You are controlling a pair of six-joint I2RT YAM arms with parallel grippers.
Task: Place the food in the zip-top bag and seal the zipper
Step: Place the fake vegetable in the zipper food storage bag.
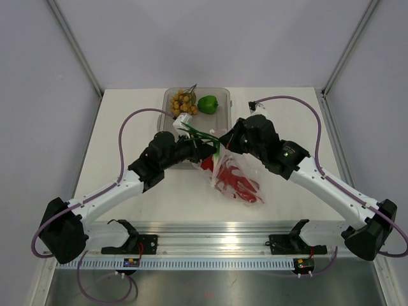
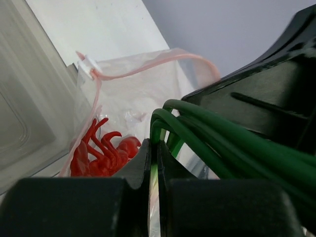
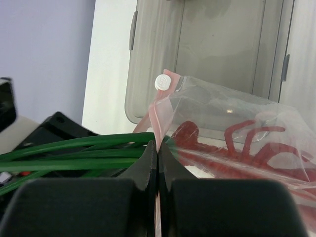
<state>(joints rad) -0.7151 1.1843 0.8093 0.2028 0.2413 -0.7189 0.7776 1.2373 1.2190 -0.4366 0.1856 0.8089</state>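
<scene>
Red toy lobster (image 1: 237,183) lies inside the crinkly clear plastic zip-top bag (image 1: 250,167) at the table's (image 1: 127,127) middle. The right gripper (image 3: 158,148) is pressed together on the bag's pink-red zipper strip (image 3: 155,116). The left gripper (image 2: 154,150) pinches thin green stalks (image 2: 212,148) at the bag's mouth. A shiny green bell pepper (image 1: 207,104) and a yellow-tan ball cluster (image 1: 183,102) sit in the grey tray (image 1: 228,111) at the far edge.

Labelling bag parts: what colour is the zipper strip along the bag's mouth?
Pink-red. The zipper shows best in the left wrist view.

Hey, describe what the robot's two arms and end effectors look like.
The left arm and right arm have white links with black joints and black bases. A purple cable runs along each. The left end effector and right end effector are black and wedge-shaped.
</scene>
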